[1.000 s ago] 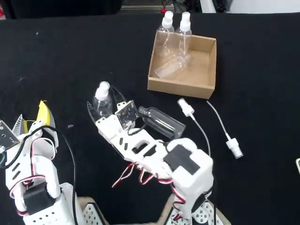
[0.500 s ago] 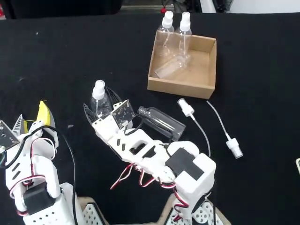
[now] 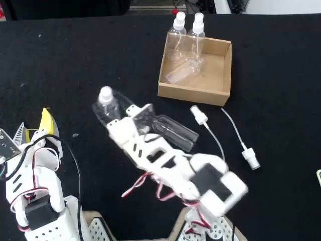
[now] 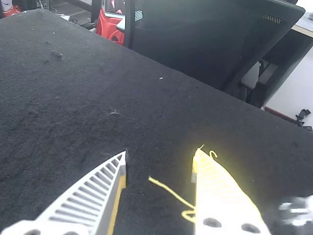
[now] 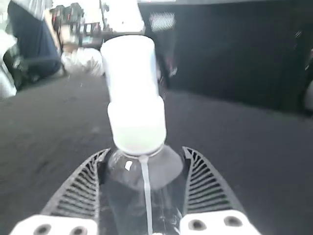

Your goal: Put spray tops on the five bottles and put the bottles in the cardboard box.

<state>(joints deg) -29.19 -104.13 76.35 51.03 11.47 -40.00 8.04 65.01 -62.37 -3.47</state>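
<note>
Currently your right gripper (image 5: 146,152) is clamped around the shoulders of a clear plastic bottle with a white spray top (image 5: 134,105), near the middle of the black surface (image 3: 75,60) and well left of the brown cardboard box (image 3: 193,94). Your left gripper (image 4: 160,155) sits at the near left corner, its fingers spread with nothing between them. An uncapped clear bottle (image 3: 174,132) lies in front of the box, with two loose white spray tops (image 3: 199,115) just beside it.

Uncapped bottle (image 3: 178,133) lies on table (image 3: 75,60) before cardboard box (image 3: 193,94).
</note>
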